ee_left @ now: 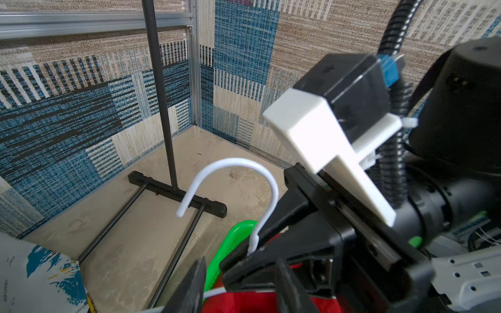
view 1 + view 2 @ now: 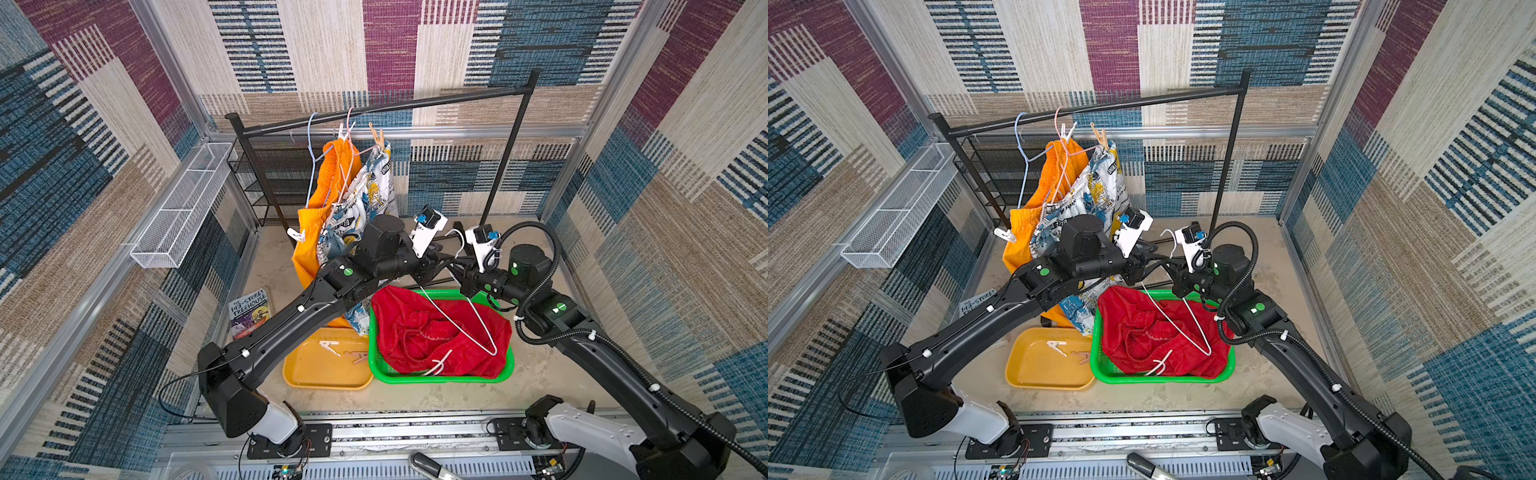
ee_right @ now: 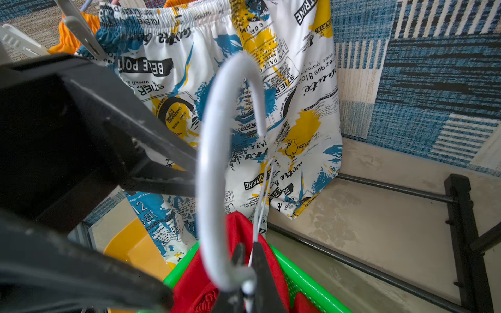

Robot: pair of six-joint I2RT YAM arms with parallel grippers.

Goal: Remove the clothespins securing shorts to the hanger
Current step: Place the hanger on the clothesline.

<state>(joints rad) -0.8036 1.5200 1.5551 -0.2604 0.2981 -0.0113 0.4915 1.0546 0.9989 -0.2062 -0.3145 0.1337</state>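
Right gripper [image 3: 248, 268] pinches the hanger [image 3: 214, 162] neck. Left gripper [image 1: 238, 273], jaws half-open and empty, sits just left. The clothespin [image 2: 438, 362] lies nearer, below both.

Red shorts [image 2: 440, 332] in the green basket [image 2: 415, 378], white hanger [image 2: 493, 350] across them (yellow tray [image 2: 316, 374] just beside)

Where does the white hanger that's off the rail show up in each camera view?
Both top views: the white hanger slants across the red shorts, low and right of centre.
Left wrist: its hook arcs mid-frame.
Right wrist: the hook looms large mid-frame.
Shared landmark: the green basket beneath it.
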